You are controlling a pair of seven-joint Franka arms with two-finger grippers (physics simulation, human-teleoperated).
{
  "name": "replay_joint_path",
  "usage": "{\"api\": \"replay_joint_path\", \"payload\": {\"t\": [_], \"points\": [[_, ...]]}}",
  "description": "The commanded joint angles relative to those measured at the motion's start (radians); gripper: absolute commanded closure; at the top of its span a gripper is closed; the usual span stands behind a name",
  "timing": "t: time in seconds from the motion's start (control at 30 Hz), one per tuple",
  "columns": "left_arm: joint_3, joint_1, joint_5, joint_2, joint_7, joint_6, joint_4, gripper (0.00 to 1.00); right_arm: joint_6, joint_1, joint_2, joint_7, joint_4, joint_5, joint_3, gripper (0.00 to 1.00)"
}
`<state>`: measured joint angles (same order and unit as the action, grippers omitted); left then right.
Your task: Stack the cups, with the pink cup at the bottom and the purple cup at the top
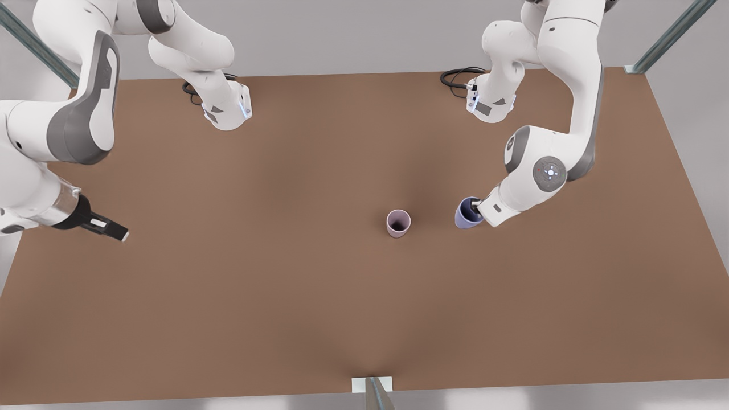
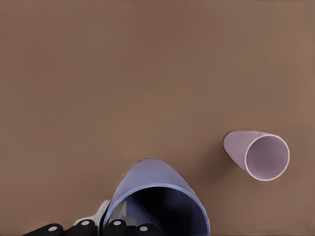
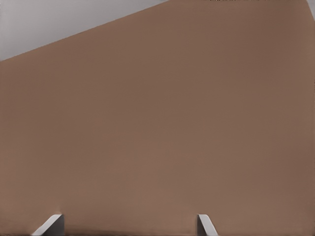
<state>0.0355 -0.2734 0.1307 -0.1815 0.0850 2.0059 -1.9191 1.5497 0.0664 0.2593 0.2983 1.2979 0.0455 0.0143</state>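
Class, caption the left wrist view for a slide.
Left gripper at the purple cup's rim, pink cup nearby on the table.

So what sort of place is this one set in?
Likely a simulated lab bench: a plain brown table against grey walls with metal frame struts, bearing the pink cup and the purple cup, which the left tool grips at the rim. The right tool waits open.
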Motion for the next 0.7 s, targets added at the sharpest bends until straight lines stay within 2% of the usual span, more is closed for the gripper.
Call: {"api": "replay_joint_path", "payload": {"t": [0.0, 0.17, 0.3, 0.67], "points": [[0.004, -0.016, 0.047, -0.009, 0.289, -0.07, 0.023, 0.79, -0.053, -0.002, 0.006, -0.406, -0.006, -0.003, 0.0, 0.0], [0.072, -0.09, 0.095, -0.098, 0.512, -0.058, 0.161, 0.79, -0.049, 0.0, 0.015, -0.406, -0.018, -0.01, 0.003, 0.0], [0.073, -0.162, 0.095, -0.164, 0.631, -0.021, 0.23, 0.79, -0.033, -0.003, 0.018, -0.404, -0.019, -0.013, 0.003, 0.0], [0.073, -0.188, 0.093, -0.222, 0.637, 0.001, 0.233, 0.79, -0.008, 0.0, 0.034, -0.406, -0.026, -0.024, 0.0, 0.0]]}}
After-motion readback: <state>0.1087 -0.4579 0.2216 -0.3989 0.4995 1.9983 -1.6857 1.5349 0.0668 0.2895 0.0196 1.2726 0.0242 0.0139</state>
